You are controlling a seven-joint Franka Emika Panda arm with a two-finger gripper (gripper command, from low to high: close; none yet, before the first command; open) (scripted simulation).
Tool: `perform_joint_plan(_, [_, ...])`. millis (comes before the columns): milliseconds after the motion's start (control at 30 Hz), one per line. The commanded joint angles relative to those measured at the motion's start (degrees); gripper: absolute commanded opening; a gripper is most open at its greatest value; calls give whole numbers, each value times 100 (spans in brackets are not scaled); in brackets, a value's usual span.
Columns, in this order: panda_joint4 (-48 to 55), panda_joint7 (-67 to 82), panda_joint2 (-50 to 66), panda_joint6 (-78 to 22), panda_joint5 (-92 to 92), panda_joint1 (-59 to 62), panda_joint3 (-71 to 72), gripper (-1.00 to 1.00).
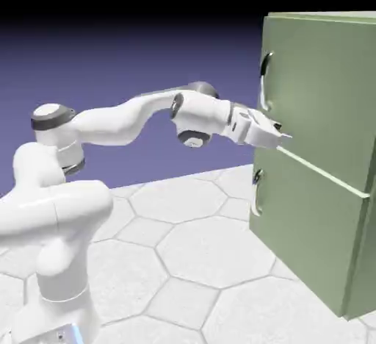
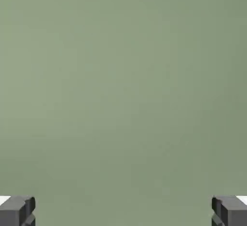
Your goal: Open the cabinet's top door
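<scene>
White glossy robot arm [image 1: 125, 118] with grey joint bands; white tool [image 1: 277, 134] with small dark-grey fingertips [image 2: 17, 211]. Directly ahead of the tool, the tall sage-green flat-panelled cabinet [image 1: 323, 188], uniform and unpatterned, with curved silver handles [image 1: 263, 78]. Below the tool, the white floor [image 1: 191, 262], patterned with grey-lined hexagons. Backdrop blue-violet.
</scene>
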State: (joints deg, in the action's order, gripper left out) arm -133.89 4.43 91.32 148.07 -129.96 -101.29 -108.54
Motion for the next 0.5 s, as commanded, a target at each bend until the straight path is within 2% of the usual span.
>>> perform_joint_plan(0, [45, 79, 208, -44, -218, -169, -182, 0])
perform_joint_plan(33, [91, 158, 418, -88, -439, -339, -366, 0])
perform_joint_plan(200, [909, 159, 320, -79, -721, 496, -259, 0])
perform_joint_plan(233, [909, 159, 320, -79, -721, 496, -259, -100])
perform_joint_plan(467, [-336, 1024, 441, -1252, -1278, -265, -600, -100])
